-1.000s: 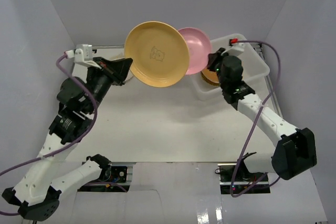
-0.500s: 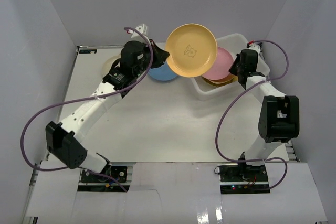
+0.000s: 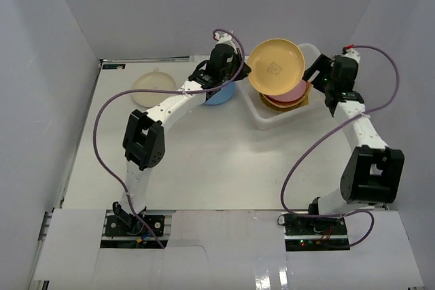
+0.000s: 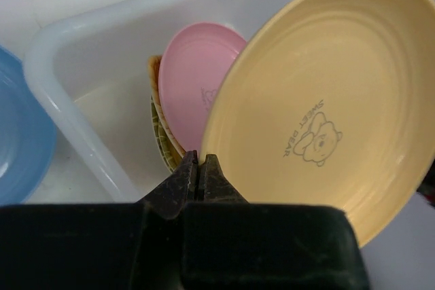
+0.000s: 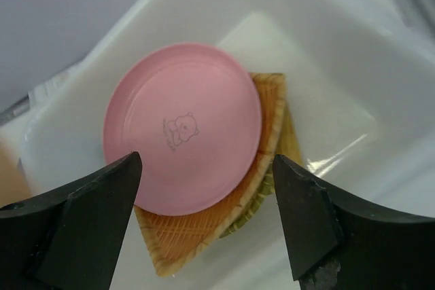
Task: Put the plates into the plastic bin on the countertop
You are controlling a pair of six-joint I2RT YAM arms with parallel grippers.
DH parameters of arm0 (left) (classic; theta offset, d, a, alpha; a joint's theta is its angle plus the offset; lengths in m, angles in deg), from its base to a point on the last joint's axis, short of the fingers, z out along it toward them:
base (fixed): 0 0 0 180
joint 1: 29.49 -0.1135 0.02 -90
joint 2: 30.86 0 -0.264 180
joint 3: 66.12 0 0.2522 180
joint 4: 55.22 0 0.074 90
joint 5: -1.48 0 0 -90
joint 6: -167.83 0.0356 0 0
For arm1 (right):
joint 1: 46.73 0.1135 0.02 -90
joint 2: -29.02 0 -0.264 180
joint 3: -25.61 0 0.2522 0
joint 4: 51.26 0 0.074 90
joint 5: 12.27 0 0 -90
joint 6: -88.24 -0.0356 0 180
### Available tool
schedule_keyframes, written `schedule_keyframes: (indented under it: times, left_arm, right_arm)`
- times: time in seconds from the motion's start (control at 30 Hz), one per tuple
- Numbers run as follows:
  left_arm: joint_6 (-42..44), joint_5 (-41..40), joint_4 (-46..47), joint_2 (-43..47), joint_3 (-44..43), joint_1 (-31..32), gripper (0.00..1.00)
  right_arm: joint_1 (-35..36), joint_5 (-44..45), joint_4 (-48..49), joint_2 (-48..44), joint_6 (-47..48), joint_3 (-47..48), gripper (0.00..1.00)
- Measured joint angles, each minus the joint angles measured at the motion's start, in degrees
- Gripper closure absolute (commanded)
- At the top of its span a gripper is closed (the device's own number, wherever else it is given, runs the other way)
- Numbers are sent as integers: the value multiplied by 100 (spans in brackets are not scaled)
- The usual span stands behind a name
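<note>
My left gripper [image 4: 199, 162] is shut on the rim of the orange-yellow plate [image 4: 326, 106], which hangs tilted over the plastic bin [image 4: 61, 93]; from above, the plate [image 3: 275, 66] covers the bin's [image 3: 319, 110] left end. The pink plate [image 5: 183, 127] lies in the bin [image 5: 326, 100] on woven bamboo trays [image 5: 197, 236]. My right gripper [image 5: 204, 168] hovers open above that pink plate, holding nothing. A blue plate [image 3: 221, 94] lies on the countertop [image 3: 204, 161] partly under my left arm, and a cream plate [image 3: 155, 89] sits further left.
Grey walls stand round the countertop. The bin sits at the back right, close to the right wall. My right gripper [image 3: 316, 81] and left gripper [image 3: 246, 71] flank the yellow plate. Purple cables loop from both arms.
My left arm swung the yellow plate right, from the middle back to over the bin. My right gripper set the pink plate on the trays and opened.
</note>
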Motion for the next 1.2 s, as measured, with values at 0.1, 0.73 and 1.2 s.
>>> schedule_keyframes:
  times: [0.1, 0.73, 1.2]
  left_arm:
    - [-68, 160, -157, -610, -426, 48, 100]
    - [-164, 450, -302, -2208, -2382, 146, 2]
    - [1060, -131, -531, 1860, 1735, -2623, 27]
  right_arm:
    - [-426, 42, -28, -1010, -92, -433, 20]
    - [-459, -1635, -245, -2758, -46, -1224, 21]
    - [3268, -1808, -1563, 111, 2203, 1875, 57]
